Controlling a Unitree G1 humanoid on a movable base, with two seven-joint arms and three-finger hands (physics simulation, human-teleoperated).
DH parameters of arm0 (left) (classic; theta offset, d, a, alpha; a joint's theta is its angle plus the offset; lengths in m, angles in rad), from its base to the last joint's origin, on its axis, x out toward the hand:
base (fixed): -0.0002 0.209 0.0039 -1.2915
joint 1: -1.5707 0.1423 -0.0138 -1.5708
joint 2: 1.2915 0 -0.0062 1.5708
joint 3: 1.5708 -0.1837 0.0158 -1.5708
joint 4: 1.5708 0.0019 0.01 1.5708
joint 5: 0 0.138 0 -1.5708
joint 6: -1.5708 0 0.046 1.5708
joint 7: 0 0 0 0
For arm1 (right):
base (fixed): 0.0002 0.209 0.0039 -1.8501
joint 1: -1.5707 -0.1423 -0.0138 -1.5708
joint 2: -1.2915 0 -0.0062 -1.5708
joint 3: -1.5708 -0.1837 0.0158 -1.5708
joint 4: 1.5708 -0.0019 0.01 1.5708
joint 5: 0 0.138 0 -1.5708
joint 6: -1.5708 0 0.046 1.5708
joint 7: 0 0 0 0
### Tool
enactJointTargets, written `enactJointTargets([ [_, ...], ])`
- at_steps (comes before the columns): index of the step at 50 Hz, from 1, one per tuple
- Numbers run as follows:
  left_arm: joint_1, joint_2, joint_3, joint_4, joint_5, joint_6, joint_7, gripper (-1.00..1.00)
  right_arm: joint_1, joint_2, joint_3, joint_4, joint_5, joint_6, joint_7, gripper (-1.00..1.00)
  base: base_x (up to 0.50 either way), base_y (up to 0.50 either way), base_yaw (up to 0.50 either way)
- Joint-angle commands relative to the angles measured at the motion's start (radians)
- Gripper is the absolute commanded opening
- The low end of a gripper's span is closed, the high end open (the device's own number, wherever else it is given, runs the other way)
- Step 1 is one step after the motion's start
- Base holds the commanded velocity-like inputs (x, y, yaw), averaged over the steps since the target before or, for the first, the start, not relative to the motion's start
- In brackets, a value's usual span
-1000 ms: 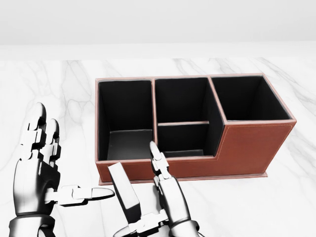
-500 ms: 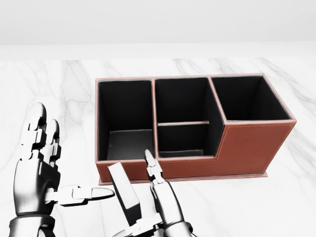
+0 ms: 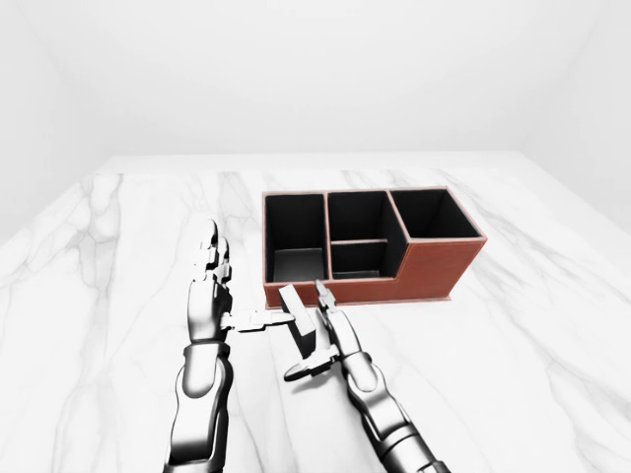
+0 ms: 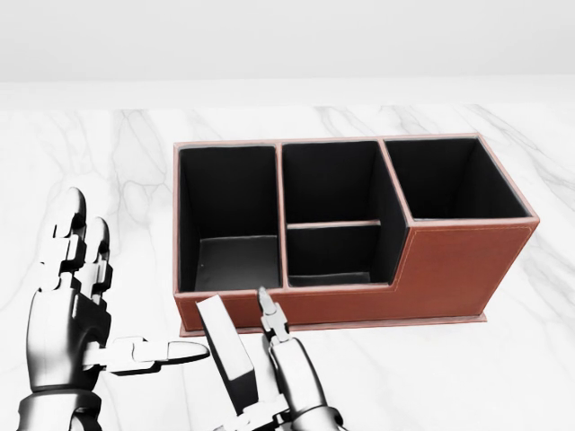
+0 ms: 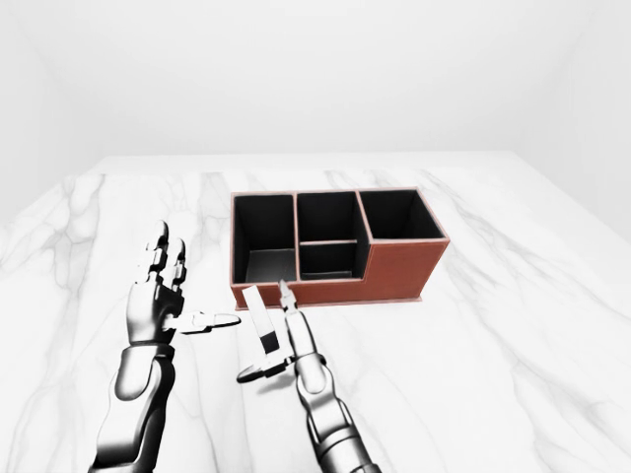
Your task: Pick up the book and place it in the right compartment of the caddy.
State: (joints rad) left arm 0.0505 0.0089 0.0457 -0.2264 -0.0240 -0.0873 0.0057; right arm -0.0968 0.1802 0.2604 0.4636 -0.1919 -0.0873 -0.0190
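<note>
Though small and thin, book (image 4: 226,355) likely stiff, light, slick-covered; best pinched across flat faces. Stands tilted on marble table (image 3: 513,325), just below caddy (image 4: 449,269). Right hand (image 4: 283,382) alongside, clamp unconfirmable: thumb cropped in head view. Left hand (image 4: 76,310) open, apart. Lower book edge hidden.

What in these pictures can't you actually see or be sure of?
- Book: its lower end is hidden behind the right thumb in the head view; too small elsewhere to read its cover.
- Right hand: whether its fingers really touch the book.
- Caddy: right compartment's floor, hidden by its wall.
</note>
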Motion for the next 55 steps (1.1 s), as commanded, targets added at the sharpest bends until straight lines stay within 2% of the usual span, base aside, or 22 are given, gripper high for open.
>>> enactJointTargets([
  [1, 0.003, -0.002, -0.002, 0.005, -0.019, 0.0, -0.012, 1.0, -0.043, 0.006, -0.024, 0.133, -0.01, 0.0, -0.016, 1.0, 0.0, 0.0, 0.0],
  [4, 0.003, -0.002, -0.002, 0.005, -0.02, 0.0, -0.012, 1.0, -0.051, 0.009, -0.035, 0.168, -0.013, 0.0, -0.01, 1.0, 0.0, 0.0, 0.0],
  [5, 0.002, -0.002, -0.002, 0.004, -0.02, 0.0, -0.012, 1.0, -0.018, 0.013, -0.019, 0.045, -0.019, 0.0, 0.01, 1.0, 0.0, 0.0, 0.0],
  [7, 0.002, -0.002, -0.002, 0.004, -0.02, 0.0, -0.012, 1.0, -0.002, 0.01, -0.003, -0.001, -0.023, 0.0, 0.014, 1.0, 0.0, 0.0, 0.0],
  [8, 0.002, -0.002, -0.002, 0.005, -0.02, 0.0, -0.012, 1.0, -0.001, 0.009, 0.001, -0.006, -0.025, 0.0, 0.012, 0.9, 0.0, 0.0, 0.0],
  [9, 0.002, -0.002, -0.002, 0.005, -0.02, 0.0, -0.013, 1.0, 0.003, 0.008, 0.006, -0.012, -0.024, 0.0, 0.015, 0.63, 0.0, 0.0, 0.0],
  [10, 0.003, -0.002, -0.002, 0.004, -0.021, 0.0, -0.013, 1.0, 0.004, 0.007, 0.007, -0.009, -0.024, 0.0, 0.014, -1.0, 0.0, 0.0, 0.0],
  [15, 0.005, -0.001, 0.0, 0.004, -0.022, 0.0, -0.015, 1.0, 0.001, 0.004, 0.007, 0.006, -0.023, 0.0, 0.008, -1.0, 0.0, 0.0, 0.0],
  [17, 0.005, -0.001, 0.0, 0.004, -0.023, 0.0, -0.015, 1.0, -0.03, 0.004, -0.011, 0.129, -0.026, 0.0, -0.01, -1.0, 0.0, 0.0, 0.0],
  [18, 0.005, -0.001, 0.0, 0.006, -0.023, 0.0, -0.015, 1.0, -0.006, 0.008, -0.004, 0.045, -0.03, 0.0, 0.003, -1.0, 0.0, 0.0, 0.0],
  [28, 0.005, -0.002, -0.001, 0.005, -0.022, 0.0, -0.015, 1.0, 0.03, -0.005, 0.013, -0.094, -0.022, 0.0, 0.009, -1.0, 0.0, 0.0, 0.0],
  [34, 0.006, -0.002, -0.001, 0.004, -0.022, 0.0, -0.015, 1.0, 0.016, -0.011, 0.005, -0.038, -0.013, 0.0, -0.002, -1.0, 0.0, 0.0, 0.0],
  [35, 0.004, -0.001, -0.001, 0.009, -0.021, 0.0, -0.016, 1.0, 0.035, -0.009, 0.013, -0.145, -0.012, 0.0, 0.013, -1.0, 0.0, 0.0, 0.0],
  [39, 0.004, -0.001, 0.0, 0.007, -0.022, 0.0, -0.016, 1.0, 0.036, -0.02, 0.023, -0.174, 0.002, 0.0, 0.01, -1.0, 0.0, 0.0, 0.0],
  [44, 0.003, -0.001, 0.0, 0.008, -0.022, 0.0, -0.015, 1.0, 0.06, -0.026, 0.048, -0.366, 0.017, 0.0, 0.027, -1.0, 0.0, 0.0, 0.0],
  [47, 0.003, -0.001, -0.001, 0.008, -0.021, 0.0, -0.015, 1.0, 0.068, -0.033, 0.062, -0.414, 0.026, 0.028, 0.024, -1.0, 0.0, 0.0, 0.0],
  [49, 0.003, -0.002, -0.001, 0.007, -0.021, 0.0, -0.015, 1.0, 0.067, -0.039, 0.063, -0.418, 0.035, 0.025, 0.023, -1.0, 0.0, 0.0, 0.0],
  [50, 0.003, -0.002, -0.002, 0.004, -0.02, 0.0, -0.014, 1.0, 0.061, -0.041, 0.058, -0.354, 0.038, 0.0, 0.016, -1.0, 0.0, 0.0, 0.0],
  [51, 0.003, -0.002, -0.002, 0.004, -0.021, 0.0, -0.014, 1.0, 0.062, -0.04, 0.06, -0.389, 0.037, 0.0, 0.021, -1.0, 0.0, 0.0, 0.0],
  [53, 0.004, -0.002, -0.002, 0.004, -0.02, 0.0, -0.014, 1.0, 0.067, -0.041, 0.065, -0.433, 0.037, 0.036, 0.023, -1.0, 0.0, 0.0, 0.0],
  [54, 0.003, -0.002, -0.002, 0.007, -0.021, 0.0, -0.015, 1.0, 0.063, -0.043, 0.062, -0.383, 0.041, 0.0, 0.019, -1.0, 0.0, 0.0, 0.0],
  [55, 0.003, -0.001, -0.001, 0.008, -0.021, 0.0, -0.015, 1.0, 0.066, -0.043, 0.064, -0.421, 0.039, 0.021, 0.023, -1.0, 0.0, 0.0, 0.0],
])
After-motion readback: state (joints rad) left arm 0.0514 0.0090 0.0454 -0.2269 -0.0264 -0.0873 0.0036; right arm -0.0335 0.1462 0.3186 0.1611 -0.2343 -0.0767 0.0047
